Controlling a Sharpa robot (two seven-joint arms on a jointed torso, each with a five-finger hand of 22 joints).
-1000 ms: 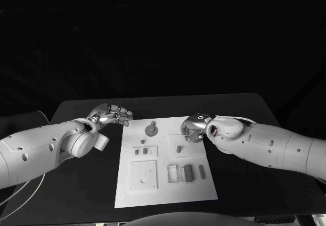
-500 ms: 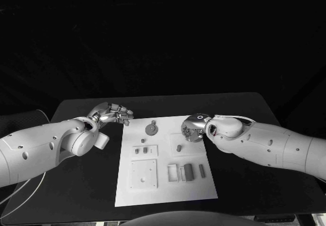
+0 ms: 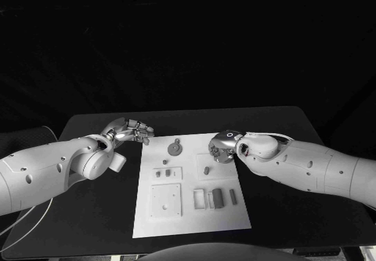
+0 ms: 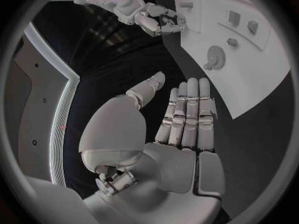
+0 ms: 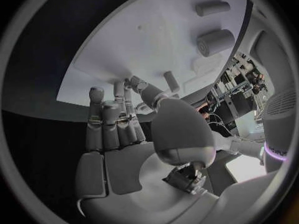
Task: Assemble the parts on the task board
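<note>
The white task board [image 3: 192, 217] lies in the middle of the black table. On it are a round grey part with a tab [image 3: 174, 148], small pegs [image 3: 206, 171], a square plate [image 3: 165, 201] and upright blocks [image 3: 213, 198]. My left hand [image 3: 129, 131] hovers over the table just off the board's far left corner, fingers close together and slightly bent, holding nothing [image 4: 181, 119]. My right hand [image 3: 223, 147] hangs over the board's far right edge. Its fingertips [image 5: 118, 89] reach down to the board [image 5: 143, 40] beside a small peg [image 5: 171, 81], with nothing seen between them.
Bare black table [image 3: 94, 217] surrounds the board on all sides. Two grey cylinders [image 5: 215, 42] lie on the board beyond the right hand's fingertips. The right hand [image 4: 156, 20] also appears at the board's edge in the left wrist view.
The left hand has stayed in place. The right hand has barely moved, and the parts on the board lie as before.
</note>
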